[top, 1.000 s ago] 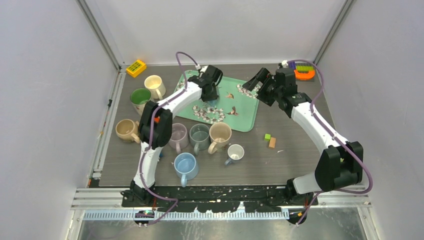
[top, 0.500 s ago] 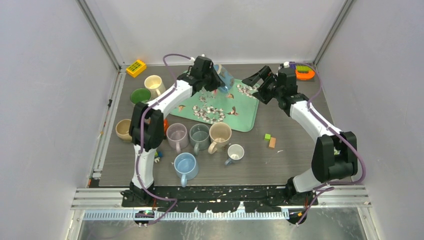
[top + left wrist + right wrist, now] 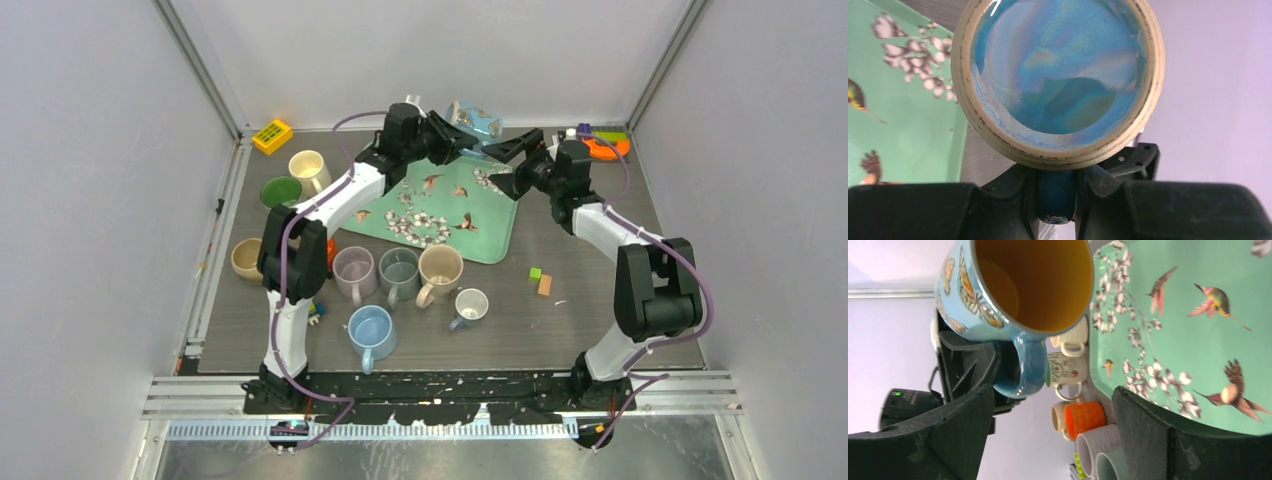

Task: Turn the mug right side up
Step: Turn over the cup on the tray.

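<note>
A blue mug with butterflies [image 3: 473,118] hangs in the air over the far edge of the green bird-patterned tray [image 3: 482,228]. My left gripper [image 3: 450,132] is shut on its handle [image 3: 1057,192]. The mug lies tilted on its side, its base [image 3: 1058,75] toward the left wrist camera and its yellow inside [image 3: 1033,285] toward the right one. My right gripper [image 3: 507,165] is open and empty, just right of the mug's mouth, not touching it. Its fingers [image 3: 948,440] frame the mug's blue handle [image 3: 1023,365].
Several upright mugs stand at the front and left of the table, among them a tan one [image 3: 438,270], a blue one [image 3: 371,330] and a white one [image 3: 470,305]. A yellow block [image 3: 272,134] lies back left, an orange toy [image 3: 606,146] back right, small blocks [image 3: 541,280] right of the tray.
My left gripper has lifted the blue mug off the tray, up and to the right, and tipped it onto its side. My right gripper has moved only a little.
</note>
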You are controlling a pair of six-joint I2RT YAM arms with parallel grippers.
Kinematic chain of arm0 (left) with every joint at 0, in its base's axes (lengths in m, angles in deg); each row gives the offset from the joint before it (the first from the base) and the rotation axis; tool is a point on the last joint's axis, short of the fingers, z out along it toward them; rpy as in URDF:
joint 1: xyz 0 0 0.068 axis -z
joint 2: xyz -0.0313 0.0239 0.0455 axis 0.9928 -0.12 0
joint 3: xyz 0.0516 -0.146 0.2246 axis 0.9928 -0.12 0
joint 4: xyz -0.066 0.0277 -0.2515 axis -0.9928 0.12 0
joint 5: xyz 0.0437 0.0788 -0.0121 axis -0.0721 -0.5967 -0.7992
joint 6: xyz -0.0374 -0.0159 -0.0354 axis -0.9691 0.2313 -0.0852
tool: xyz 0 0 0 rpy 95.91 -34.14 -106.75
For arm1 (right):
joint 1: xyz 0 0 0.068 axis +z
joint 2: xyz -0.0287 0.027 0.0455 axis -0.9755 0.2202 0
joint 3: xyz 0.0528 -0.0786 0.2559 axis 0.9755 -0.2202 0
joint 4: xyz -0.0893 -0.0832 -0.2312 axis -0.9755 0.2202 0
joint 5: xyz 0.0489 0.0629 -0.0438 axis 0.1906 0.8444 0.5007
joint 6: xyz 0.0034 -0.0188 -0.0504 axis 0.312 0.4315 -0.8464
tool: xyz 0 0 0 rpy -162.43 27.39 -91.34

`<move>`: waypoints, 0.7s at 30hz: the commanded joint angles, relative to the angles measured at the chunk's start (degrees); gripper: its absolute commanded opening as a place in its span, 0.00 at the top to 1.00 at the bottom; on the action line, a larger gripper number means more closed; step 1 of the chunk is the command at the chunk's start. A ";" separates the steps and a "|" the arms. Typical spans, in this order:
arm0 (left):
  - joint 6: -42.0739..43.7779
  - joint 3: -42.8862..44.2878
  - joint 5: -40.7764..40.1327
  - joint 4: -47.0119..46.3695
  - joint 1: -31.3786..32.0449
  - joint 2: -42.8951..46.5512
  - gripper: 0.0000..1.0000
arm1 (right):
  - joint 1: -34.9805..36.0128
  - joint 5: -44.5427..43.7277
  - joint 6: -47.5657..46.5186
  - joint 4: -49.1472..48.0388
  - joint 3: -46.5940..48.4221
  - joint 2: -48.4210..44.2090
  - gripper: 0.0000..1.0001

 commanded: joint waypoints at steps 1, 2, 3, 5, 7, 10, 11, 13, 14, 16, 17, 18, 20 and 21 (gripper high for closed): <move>-7.30 -0.10 5.30 -16.96 0.23 3.52 1.00 | -0.38 2.70 8.04 -12.74 0.10 1.68 0.11; -8.11 -0.52 5.60 -17.95 0.31 3.50 1.00 | -0.39 2.87 9.39 -14.43 0.14 2.35 0.12; -8.97 -0.92 5.78 -18.90 0.44 3.41 1.00 | -0.44 2.99 10.88 -16.34 0.22 3.10 0.14; -10.45 -1.45 6.15 -20.60 0.64 3.34 1.00 | -0.51 3.30 13.77 -20.19 0.31 4.75 0.18; -11.63 -1.68 6.87 -22.08 0.80 3.01 1.00 | -0.55 3.66 16.75 -24.33 0.27 6.12 0.24; -13.20 -2.04 7.66 -23.71 1.01 2.71 1.00 | -0.59 3.81 20.22 -29.17 0.08 7.48 0.33; -13.67 -2.23 7.70 -24.38 1.09 2.70 1.00 | -0.57 3.81 21.05 -30.14 0.06 7.75 0.36; -14.17 -2.52 7.81 -25.08 1.24 2.57 1.00 | -0.59 3.68 22.34 -31.79 -0.02 8.08 0.41; -14.31 -2.61 7.90 -25.20 1.28 2.52 1.00 | -0.57 3.64 22.89 -32.36 -0.07 8.17 0.44; -14.50 -2.97 7.91 -25.55 1.44 2.56 1.00 | -0.65 3.55 23.76 -33.34 -0.27 8.36 0.48; -14.52 -3.15 7.91 -25.67 1.46 2.59 1.00 | -0.77 3.53 24.26 -33.79 -0.36 8.45 0.50; -14.53 -3.37 7.98 -25.84 1.59 2.68 1.00 | -0.78 3.47 24.67 -34.55 -0.46 8.55 0.52; -14.61 -3.70 8.10 -26.00 1.67 2.65 1.00 | -0.88 3.46 25.41 -35.45 -0.55 8.55 0.58; -14.69 -3.85 8.17 -26.12 1.80 2.62 1.00 | -0.86 3.46 25.57 -35.71 -0.51 8.59 0.60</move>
